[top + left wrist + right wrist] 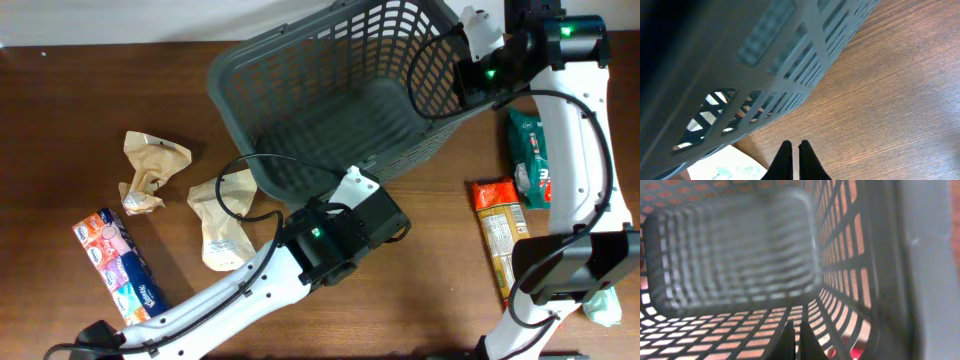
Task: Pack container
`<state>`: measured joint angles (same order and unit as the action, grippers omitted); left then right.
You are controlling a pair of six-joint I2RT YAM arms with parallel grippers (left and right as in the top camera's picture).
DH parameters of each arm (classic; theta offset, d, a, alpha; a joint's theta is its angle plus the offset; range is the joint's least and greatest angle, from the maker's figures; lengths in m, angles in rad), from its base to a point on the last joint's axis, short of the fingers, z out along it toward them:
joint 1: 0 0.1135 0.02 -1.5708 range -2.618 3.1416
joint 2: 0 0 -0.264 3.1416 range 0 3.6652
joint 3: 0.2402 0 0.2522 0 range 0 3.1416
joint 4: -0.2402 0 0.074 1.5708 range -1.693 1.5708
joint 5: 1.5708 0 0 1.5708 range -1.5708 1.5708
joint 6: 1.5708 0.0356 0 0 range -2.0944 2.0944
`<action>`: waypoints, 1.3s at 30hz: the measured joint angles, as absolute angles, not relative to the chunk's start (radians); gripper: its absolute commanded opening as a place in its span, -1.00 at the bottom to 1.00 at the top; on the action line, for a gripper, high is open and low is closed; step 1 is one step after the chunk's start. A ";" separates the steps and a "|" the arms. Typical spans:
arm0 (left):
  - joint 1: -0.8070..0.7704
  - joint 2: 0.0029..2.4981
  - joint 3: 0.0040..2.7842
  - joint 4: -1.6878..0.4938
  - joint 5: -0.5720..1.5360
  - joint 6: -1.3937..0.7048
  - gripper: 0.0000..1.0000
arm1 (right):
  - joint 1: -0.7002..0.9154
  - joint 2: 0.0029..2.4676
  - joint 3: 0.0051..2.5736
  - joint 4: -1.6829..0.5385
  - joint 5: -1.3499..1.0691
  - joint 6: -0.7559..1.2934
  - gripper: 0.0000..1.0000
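The container, a large dark grey slotted basket (330,110), stands at the back middle of the table and looks empty. My left gripper (793,145) is shut and empty, just outside the basket's near wall (765,65), high over the wood; in the overhead view its wrist (345,235) sits at the basket's front edge. My right gripper (794,326) is shut and empty, reaching inside the basket (730,255) by its right wall; its wrist (490,70) is at the basket's right rim.
Two crumpled tan paper bags (150,170) (222,220) and a colourful tissue pack (120,265) lie left of the basket. A green packet (527,155), an orange-red packet (498,235) and a pale green item (603,305) lie at the right.
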<state>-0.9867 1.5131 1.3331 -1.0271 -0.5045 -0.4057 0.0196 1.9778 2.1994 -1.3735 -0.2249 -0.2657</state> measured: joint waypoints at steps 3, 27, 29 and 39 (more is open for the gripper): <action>-0.982 1.513 1.333 -1.028 -0.515 -0.405 -0.96 | 0.020 1.978 2.199 -1.393 -0.224 -0.264 -0.93; -0.715 1.515 1.333 -0.918 -0.536 -0.268 -0.96 | 0.022 1.978 2.204 -1.548 -0.224 -0.212 -0.93; -0.706 1.515 1.333 -0.912 -0.536 -0.264 -0.96 | 0.022 1.978 2.204 -1.549 -0.224 -0.210 -0.93; -0.694 1.515 1.333 -0.833 -0.535 -0.223 -0.96 | 0.022 1.978 2.204 -1.572 -0.224 -0.208 -0.93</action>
<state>-0.6941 1.5150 1.3331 -0.8326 -0.5354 -0.2226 0.0223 1.9778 2.2036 -1.5723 -0.2245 -0.2085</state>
